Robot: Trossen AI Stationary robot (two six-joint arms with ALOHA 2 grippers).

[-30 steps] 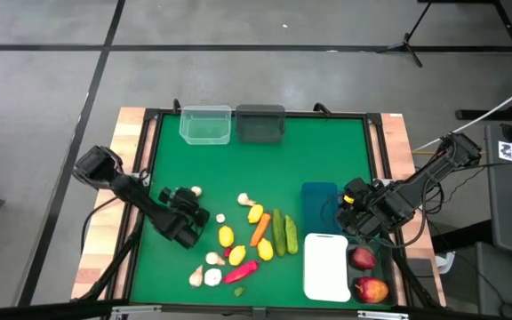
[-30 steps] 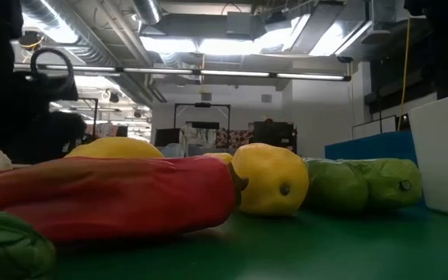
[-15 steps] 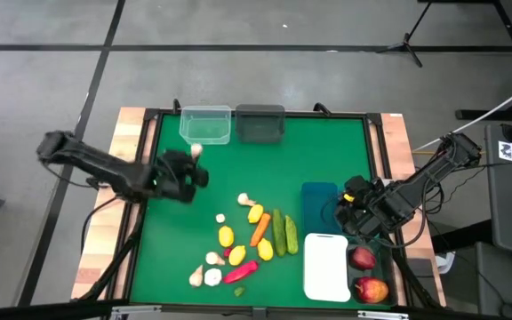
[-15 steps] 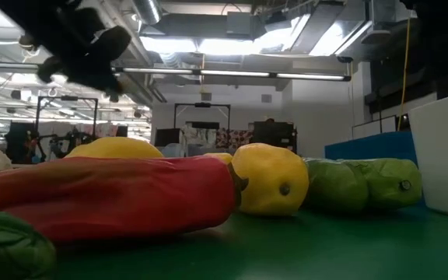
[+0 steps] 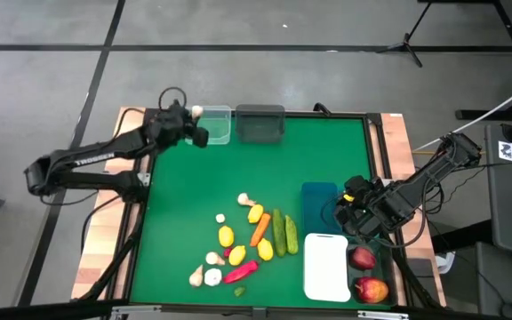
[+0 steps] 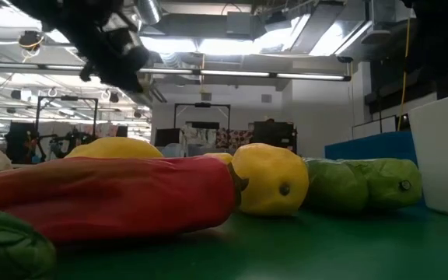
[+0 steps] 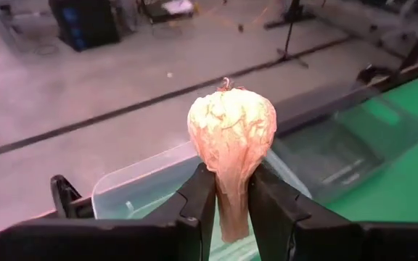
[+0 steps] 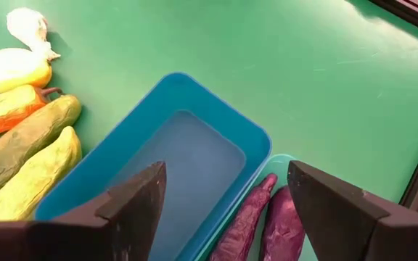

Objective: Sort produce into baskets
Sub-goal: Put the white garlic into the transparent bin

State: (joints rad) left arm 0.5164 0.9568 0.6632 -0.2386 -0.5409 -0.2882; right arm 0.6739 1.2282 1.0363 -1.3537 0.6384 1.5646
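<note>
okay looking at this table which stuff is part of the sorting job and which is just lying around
Part of the job: garlic bulb gripped by the left tool; clear basket; dark grey basket; blue basket; white basket; lemons; cucumbers; carrot; red pepper; apples.

Just lying about: stand on the floor.

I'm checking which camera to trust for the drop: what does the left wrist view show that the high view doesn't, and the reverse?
Only the left wrist view shows the left gripper pinching the garlic bulb by its narrow end. Only the high view shows the right gripper open over the blue basket, the produce pile, the white basket and the apples. Both show the bulb at the clear basket, beside the dark grey basket.
</note>
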